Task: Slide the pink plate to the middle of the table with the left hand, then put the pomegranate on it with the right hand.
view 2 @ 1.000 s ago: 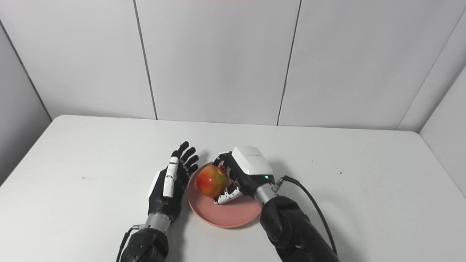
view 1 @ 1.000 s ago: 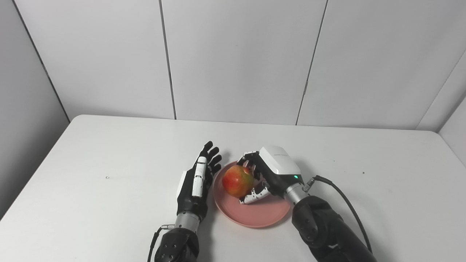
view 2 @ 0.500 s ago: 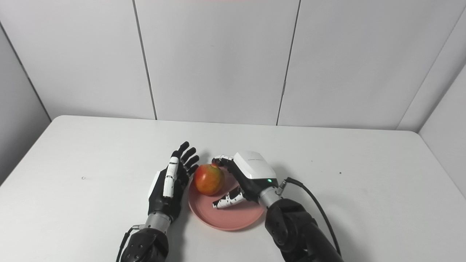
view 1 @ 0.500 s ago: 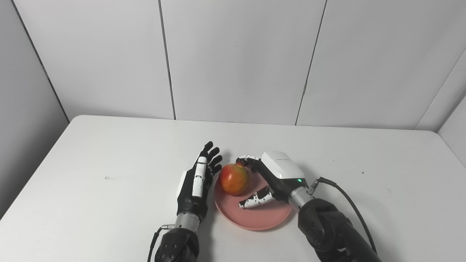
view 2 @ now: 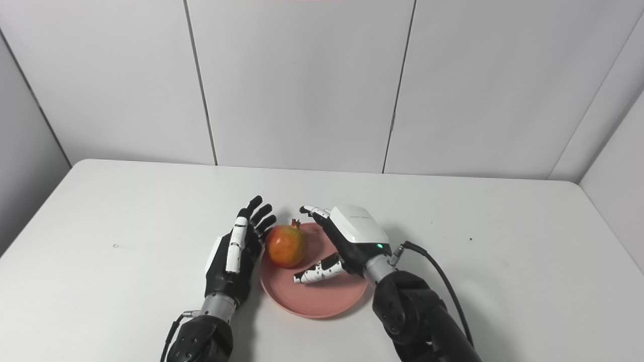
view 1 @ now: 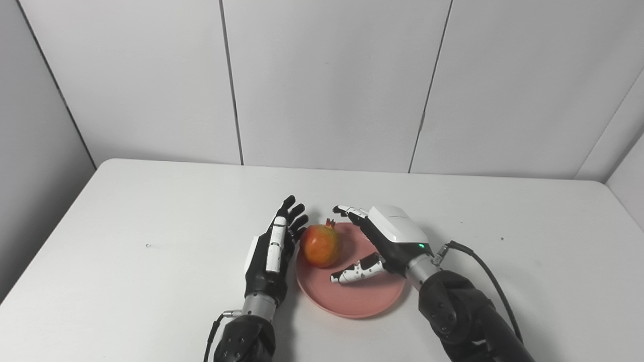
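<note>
The pink plate (view 1: 362, 296) lies near the middle of the white table. A red and yellow pomegranate (view 1: 321, 245) rests on the plate's left part, its crown pointing up. My right hand (view 1: 385, 241) hovers over the plate's right side, open, fingers spread and apart from the fruit. My left hand (view 1: 271, 249) stands on edge just left of the plate, open, palm toward the fruit, fingertips close to it.
The white table (view 1: 126, 261) ends at a grey panelled wall behind. A tiny speck (view 1: 147, 246) lies on the left part. A black cable (view 1: 483, 281) trails from my right wrist.
My right hand has let go of the pomegranate, spread its fingers and drawn back to the right. The fruit now rests on the plate. The left hand has stayed put.
</note>
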`<action>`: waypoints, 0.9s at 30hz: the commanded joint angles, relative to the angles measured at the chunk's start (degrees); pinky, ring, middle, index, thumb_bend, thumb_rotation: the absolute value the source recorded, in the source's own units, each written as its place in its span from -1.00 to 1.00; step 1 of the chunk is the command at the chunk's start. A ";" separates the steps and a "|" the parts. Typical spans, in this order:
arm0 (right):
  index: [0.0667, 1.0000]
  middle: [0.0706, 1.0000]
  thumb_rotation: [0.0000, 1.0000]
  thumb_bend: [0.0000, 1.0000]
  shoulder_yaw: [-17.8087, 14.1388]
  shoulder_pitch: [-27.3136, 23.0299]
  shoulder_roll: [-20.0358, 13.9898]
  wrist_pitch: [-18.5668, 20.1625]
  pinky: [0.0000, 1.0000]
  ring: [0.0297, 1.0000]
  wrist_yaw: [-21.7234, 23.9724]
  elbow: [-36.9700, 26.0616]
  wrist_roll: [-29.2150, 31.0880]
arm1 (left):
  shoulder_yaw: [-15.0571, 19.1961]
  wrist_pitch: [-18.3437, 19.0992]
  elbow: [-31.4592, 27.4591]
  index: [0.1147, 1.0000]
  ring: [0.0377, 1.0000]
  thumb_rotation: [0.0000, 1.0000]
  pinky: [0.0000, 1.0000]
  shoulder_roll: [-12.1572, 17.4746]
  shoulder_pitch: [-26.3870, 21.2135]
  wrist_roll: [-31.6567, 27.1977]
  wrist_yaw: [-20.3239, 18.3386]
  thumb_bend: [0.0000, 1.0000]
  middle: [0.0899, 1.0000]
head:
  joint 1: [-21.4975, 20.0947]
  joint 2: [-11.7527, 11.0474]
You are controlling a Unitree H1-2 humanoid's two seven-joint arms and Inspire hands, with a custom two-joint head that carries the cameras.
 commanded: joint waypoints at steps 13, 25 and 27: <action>0.74 0.73 -0.13 1.00 -6.31 -2.21 -0.72 3.20 0.44 0.63 1.80 -12.00 2.16 | -0.09 0.01 -0.63 0.79 0.82 1.00 0.81 0.48 0.21 0.32 -0.33 -0.18 0.83 | -0.55 -0.51; 0.75 0.72 0.01 0.98 -13.74 2.67 -0.27 3.33 0.51 0.66 -1.59 -17.52 7.36 | -1.13 -0.26 -4.57 0.89 0.88 1.00 0.89 1.48 1.21 1.78 -0.44 -0.15 0.92 | -1.34 -1.04; 0.75 0.72 0.04 0.98 -14.88 4.11 0.60 3.02 0.51 0.66 -3.01 -17.66 8.49 | -1.27 -0.51 -4.93 0.89 0.89 1.00 0.89 1.77 1.25 1.91 -0.67 -0.14 0.92 | -1.52 -1.25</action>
